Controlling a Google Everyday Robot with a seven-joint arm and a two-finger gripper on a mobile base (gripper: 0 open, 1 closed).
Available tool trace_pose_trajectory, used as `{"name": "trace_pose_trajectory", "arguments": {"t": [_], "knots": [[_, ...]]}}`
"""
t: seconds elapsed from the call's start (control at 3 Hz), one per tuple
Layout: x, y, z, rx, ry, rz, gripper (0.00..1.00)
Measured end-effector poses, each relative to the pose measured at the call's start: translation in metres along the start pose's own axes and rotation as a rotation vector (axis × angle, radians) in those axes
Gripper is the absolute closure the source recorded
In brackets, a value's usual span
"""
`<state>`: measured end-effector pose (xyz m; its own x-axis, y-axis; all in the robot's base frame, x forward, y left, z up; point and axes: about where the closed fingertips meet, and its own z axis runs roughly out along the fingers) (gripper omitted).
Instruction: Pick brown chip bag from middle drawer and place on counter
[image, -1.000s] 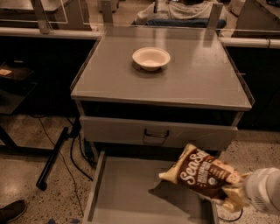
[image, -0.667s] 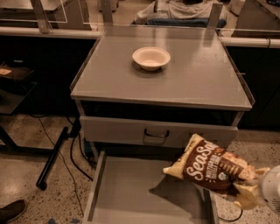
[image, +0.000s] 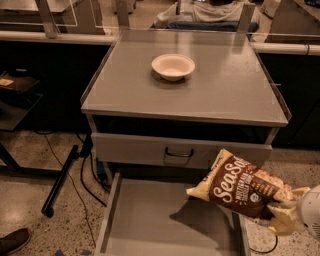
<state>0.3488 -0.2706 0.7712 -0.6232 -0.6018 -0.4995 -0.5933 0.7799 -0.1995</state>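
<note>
The brown chip bag, dark brown with cream ends and white "Sea Salt" lettering, hangs in the air above the right side of the open middle drawer. My gripper comes in from the lower right edge and is shut on the bag's right end. The bag tilts down to the right and casts a shadow on the drawer floor. The counter, a grey metal top, lies above and behind the drawer.
A cream bowl sits near the back middle of the counter. A closed drawer front with a dark handle lies between counter and open drawer. Cables and a black bar lie on the floor at left. A shoe shows at lower left.
The bag has risen away from the drawer floor, held by my gripper. The bowl and drawer have not moved.
</note>
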Motion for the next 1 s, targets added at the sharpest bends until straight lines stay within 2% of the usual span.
{"name": "trace_pose_trajectory", "arguments": {"t": [0.33,0.67,1.0], "knots": [[-0.010,-0.023,-0.035,0.062,-0.048,0.039,1.00],[-0.030,-0.064,-0.096,0.180,-0.156,0.101,1.00],[-0.047,-0.085,-0.129,0.239,-0.215,0.110,1.00]]}}
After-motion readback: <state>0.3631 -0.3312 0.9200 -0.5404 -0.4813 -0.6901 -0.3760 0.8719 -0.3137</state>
